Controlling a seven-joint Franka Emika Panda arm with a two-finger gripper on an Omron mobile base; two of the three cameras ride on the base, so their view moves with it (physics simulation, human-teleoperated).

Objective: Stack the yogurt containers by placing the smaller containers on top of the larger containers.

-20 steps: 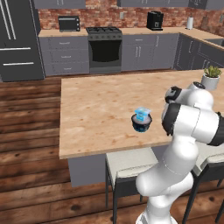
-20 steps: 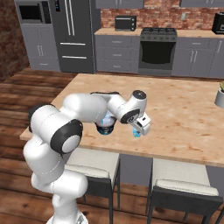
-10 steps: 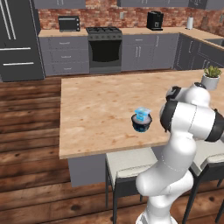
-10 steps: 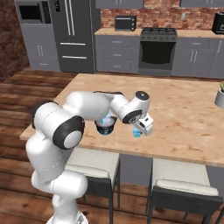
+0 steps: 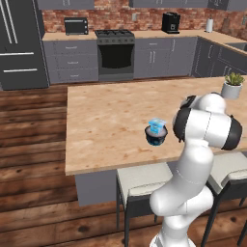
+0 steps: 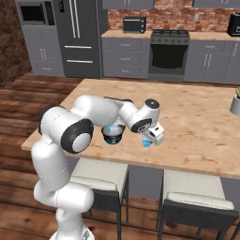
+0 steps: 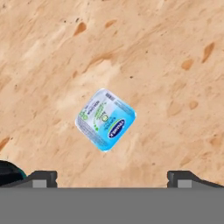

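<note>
Gripper [image 6: 151, 139] hangs over the wooden island counter [image 5: 111, 120], jaws spread wide, nothing between them. Hand view: a small light-blue yogurt cup [image 7: 105, 119] stands on the bare counter under the hand, ahead of the two fingertips [image 7: 41, 177] and clear of both. A second small cup [image 5: 156, 126] sits on top of the dark tub [image 5: 156, 137], just beside the gripper.

A small yogurt cup [image 7: 106, 119] sits on the wooden counter [image 7: 166, 57], top up, below and ahead of the wide-spread fingertips [image 7: 43, 176].
</note>
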